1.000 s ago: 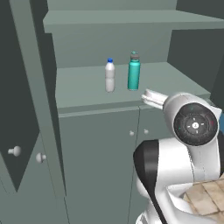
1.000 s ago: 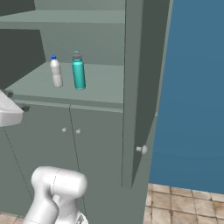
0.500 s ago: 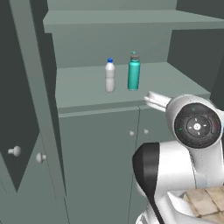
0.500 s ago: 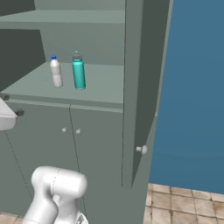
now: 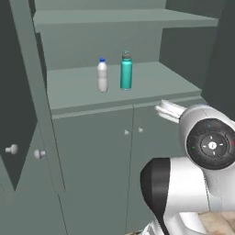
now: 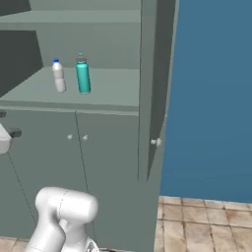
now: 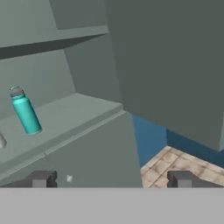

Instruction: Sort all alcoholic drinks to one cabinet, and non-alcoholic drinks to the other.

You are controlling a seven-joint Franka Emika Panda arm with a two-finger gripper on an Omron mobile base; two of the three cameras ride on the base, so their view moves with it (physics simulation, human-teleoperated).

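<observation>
**Two non-alcoholic bottles upright on open cabinet shelf; hand released, empty**

The white bottle (image 5: 102,75) with the blue cap stands on the open cabinet shelf (image 5: 147,85), long axis vertical, cap pointing up. Just beside it, on the side toward the blue wall (image 6: 211,93), stands the teal bottle (image 5: 126,71) with the grey cap, also upright, cap up. The two are close but apart; a narrow gap shows between them in both base views. Both sit around the middle to front part of the shelf, fairly near its front edge.

In the hand view the teal bottle (image 7: 25,113) appears tilted, which matches the roll of that camera; an edge of the white bottle shows at the left border, too little to describe.

The hand (image 7: 111,179) has its finger tips spread wide with nothing between them: released, holding nothing. It is below the level of the shelf's front edge, off to the side of the bottles, clear of both.

Below the shelf are two closed lower doors with small knobs (image 5: 133,131). An upper cabinet door (image 6: 156,83) stands open, knob visible on its edge.
</observation>
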